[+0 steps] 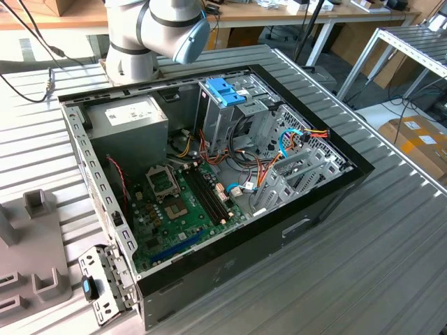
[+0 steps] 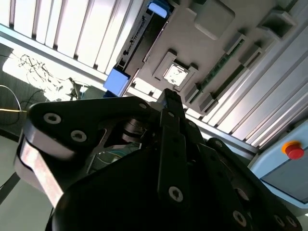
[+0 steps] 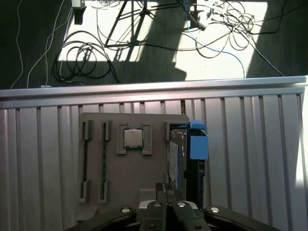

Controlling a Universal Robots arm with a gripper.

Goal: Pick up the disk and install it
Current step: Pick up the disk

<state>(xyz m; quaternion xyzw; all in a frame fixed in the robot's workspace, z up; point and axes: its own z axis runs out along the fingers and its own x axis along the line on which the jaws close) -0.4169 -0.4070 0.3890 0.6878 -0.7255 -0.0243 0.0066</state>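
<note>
While on edge, disk [image 3: 176,159] lengthwise toward claw [image 3: 166,188].

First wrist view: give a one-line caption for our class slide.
Gripper, fingers shut, over the grey fixture where the disk stands on edge, beside a processor chip.

Lit softly and evenly in the exterior view, with mild shadow inside the computer case [image 1: 318,209]. In the first wrist view, hard sunlight on the floor [image 3: 214,67], burnt to white and cut by deep shadows. In the second wrist view, glare along the table slats [image 2: 62,33], with the gripper [image 2: 171,96] dark against it.
</note>
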